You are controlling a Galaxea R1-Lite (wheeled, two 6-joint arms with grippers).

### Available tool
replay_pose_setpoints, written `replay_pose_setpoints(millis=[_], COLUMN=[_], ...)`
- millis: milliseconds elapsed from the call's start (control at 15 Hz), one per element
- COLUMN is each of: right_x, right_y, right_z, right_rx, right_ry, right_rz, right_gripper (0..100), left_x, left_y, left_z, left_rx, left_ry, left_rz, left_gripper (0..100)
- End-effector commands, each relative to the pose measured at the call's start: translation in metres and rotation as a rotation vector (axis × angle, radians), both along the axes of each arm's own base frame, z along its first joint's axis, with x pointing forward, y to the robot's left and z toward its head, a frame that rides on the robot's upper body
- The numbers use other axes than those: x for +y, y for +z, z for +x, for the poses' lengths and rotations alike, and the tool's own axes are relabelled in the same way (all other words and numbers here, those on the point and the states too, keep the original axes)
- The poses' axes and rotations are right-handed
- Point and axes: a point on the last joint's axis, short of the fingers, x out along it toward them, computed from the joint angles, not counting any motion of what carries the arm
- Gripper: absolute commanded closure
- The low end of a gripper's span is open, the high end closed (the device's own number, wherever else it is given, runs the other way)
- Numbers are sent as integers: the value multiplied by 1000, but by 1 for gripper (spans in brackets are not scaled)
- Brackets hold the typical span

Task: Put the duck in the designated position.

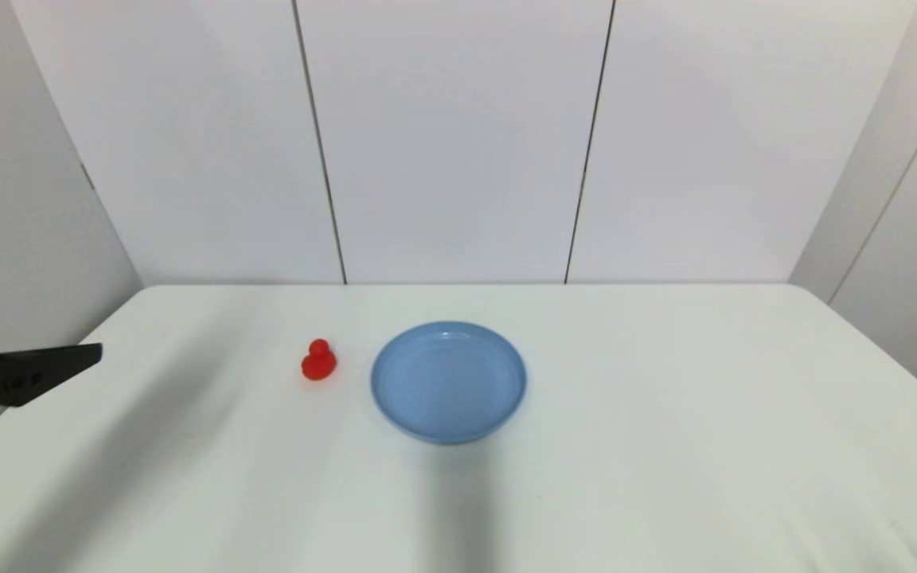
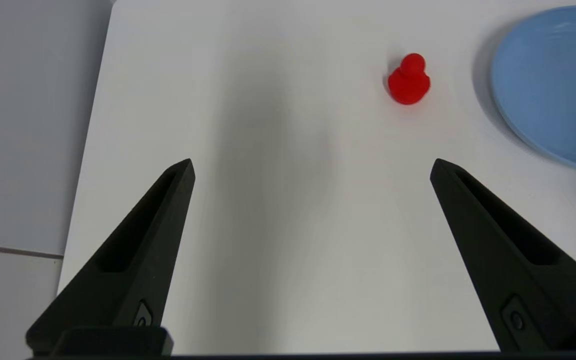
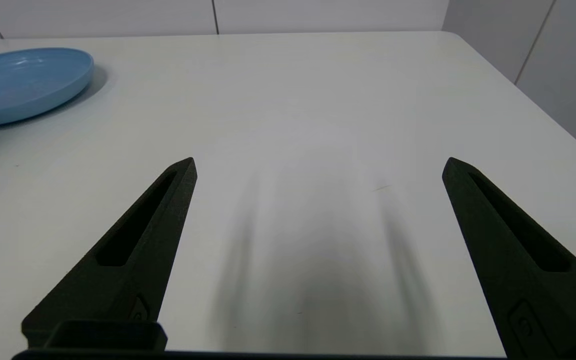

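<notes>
Two objects sat on the white table [image 1: 665, 414]: the small bright-red toy duck [image 1: 319, 360] upright at 9 o'clock of the shallow round blue plate [image 1: 448, 380], just beside it, apart. Our left gripper [image 2: 312, 167] hovered near the table's left edge, fingers wide apart and empty; our right gripper [image 3: 319, 167] was likewise spread. We judged the risks as a rounded body squirting out and a finger clipping the rim.

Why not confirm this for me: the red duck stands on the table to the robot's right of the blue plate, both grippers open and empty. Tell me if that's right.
One thing is wrong: the duck stands to the robot's left of the blue plate, as the head view shows. The rest holds: it is on the table, and the left gripper and right gripper are open and empty.
</notes>
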Motion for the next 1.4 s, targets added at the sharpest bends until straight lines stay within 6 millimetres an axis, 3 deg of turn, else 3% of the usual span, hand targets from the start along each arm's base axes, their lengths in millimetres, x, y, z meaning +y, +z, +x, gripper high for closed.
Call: replay_pose_setpoints(millis=[67,200,667,1400], right_x=[0,0,0,0], right_y=[0,0,0,0], right_z=[0,0,0,0], right_rx=[1,1,1,2], right_ry=[0,0,0,0], right_rz=[0,0,0,0], right_gripper=[0,0,0,0], left_x=[11,13,15,14], left_y=[-28,-45,-86,-161], left_z=[-71,-90,-122,-144], left_rx=[-195,-269,-413,-477], left_ry=[-41,-40,21,20], left_rz=[-13,-14,-11,-14], left_gripper=[0,0,0,0])
